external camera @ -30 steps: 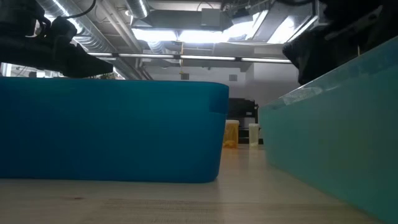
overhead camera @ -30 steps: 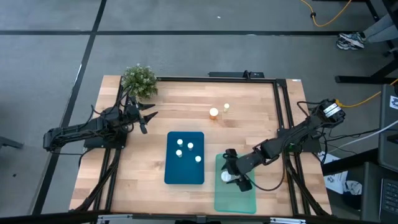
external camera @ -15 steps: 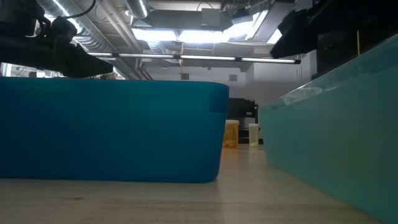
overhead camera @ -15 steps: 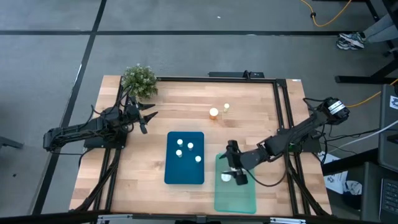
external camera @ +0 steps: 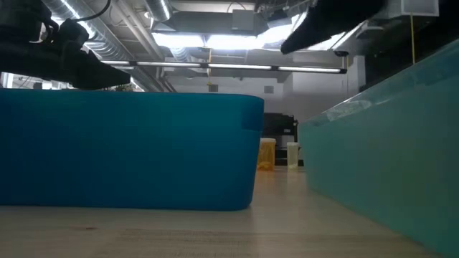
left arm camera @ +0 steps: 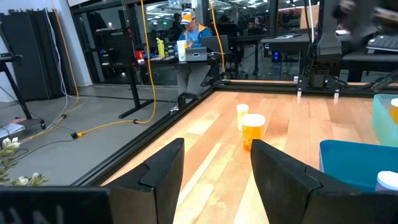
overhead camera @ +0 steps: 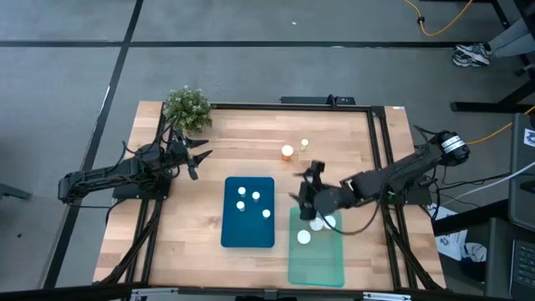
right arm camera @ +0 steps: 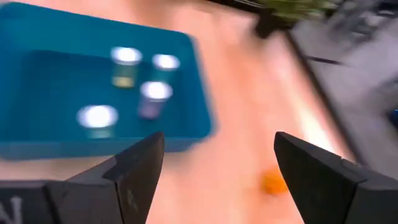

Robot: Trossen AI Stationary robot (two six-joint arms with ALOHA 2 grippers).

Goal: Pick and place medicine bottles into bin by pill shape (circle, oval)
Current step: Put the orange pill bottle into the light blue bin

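The right gripper has lifted, released, leaving three bottles in the green bin.

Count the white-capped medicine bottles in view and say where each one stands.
9: four in the dark blue plastic bin, at; three in the pale green bin, at; two on bare wood. Others may be hidden.

We see a wooden table carrying a blue bin, a green bin, a plant, and two loose bottles near its far edge.
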